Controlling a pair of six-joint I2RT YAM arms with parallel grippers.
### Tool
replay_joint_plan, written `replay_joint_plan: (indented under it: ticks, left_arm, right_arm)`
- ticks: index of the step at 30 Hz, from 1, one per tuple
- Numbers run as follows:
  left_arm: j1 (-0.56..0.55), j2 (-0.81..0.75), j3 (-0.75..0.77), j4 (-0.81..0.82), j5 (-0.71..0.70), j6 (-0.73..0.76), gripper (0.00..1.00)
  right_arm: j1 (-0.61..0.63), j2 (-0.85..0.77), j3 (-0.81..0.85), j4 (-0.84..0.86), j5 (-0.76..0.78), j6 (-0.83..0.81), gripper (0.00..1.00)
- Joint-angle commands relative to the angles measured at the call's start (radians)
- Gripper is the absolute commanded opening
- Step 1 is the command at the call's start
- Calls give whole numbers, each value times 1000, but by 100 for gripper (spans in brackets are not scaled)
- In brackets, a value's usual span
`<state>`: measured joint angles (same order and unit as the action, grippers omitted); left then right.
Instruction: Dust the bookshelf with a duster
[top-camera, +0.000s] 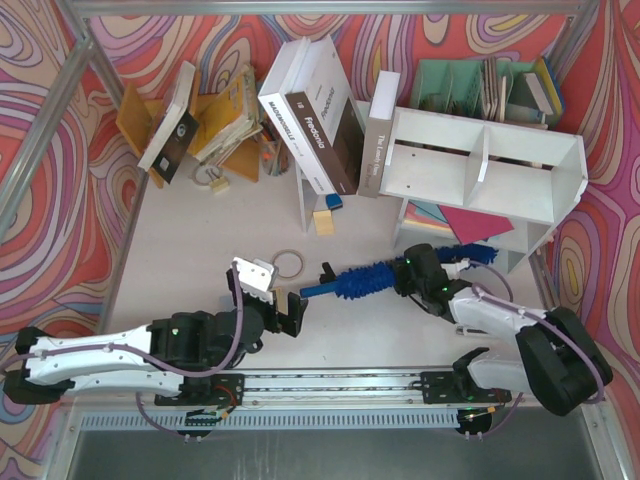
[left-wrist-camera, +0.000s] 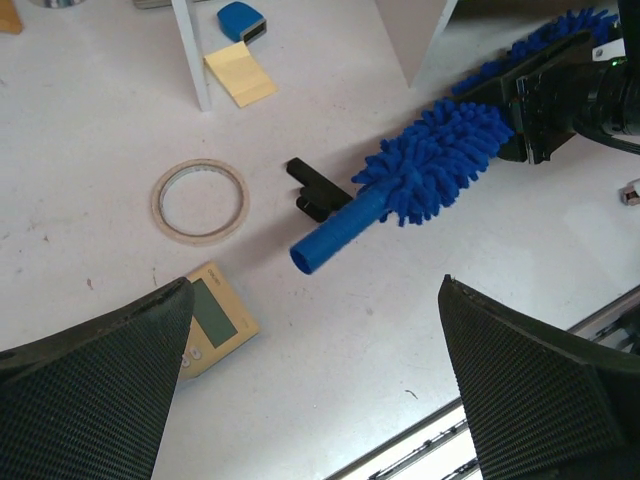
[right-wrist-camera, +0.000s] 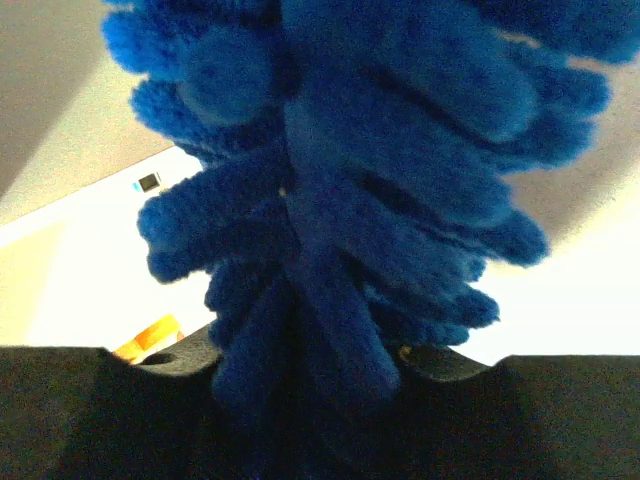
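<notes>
Right gripper (top-camera: 408, 274) grips duster (top-camera: 363, 281) midway along fluff

Hemmed in by walls (top-camera: 60, 60) of swirling red, pink, yellow and purple bands. Framed along the top and left by aluminium bars (top-camera: 330, 8). Floored with a white bench (top-camera: 180, 270), faintly scuffed in the left wrist view. Edged at the near side by a metal rail (top-camera: 340, 380) above a grey strip (top-camera: 300, 445). Lit brightly and evenly, with soft shadows.
</notes>
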<state>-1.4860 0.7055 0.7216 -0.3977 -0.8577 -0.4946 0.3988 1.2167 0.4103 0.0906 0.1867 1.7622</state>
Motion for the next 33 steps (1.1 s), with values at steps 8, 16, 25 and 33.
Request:
replay_joint_plan:
  ticks: [8, 16, 25, 33]
  left_arm:
    - [-3, -10, -46, 31, -62, -26, 98]
    - [-4, -43, -45, -11, -118, -49, 98]
    - [22, 56, 76, -128, -214, -96, 98]
    - [129, 233, 207, -282, -243, -164, 98]
  right_arm:
    - [8, 102, 48, 61, 48, 40, 45]
    - [9, 11, 42, 5, 49, 4, 51]
    - [9, -186, 168, -281, 34, -414, 78]
    - [8, -352, 157, -230, -56, -950, 99]
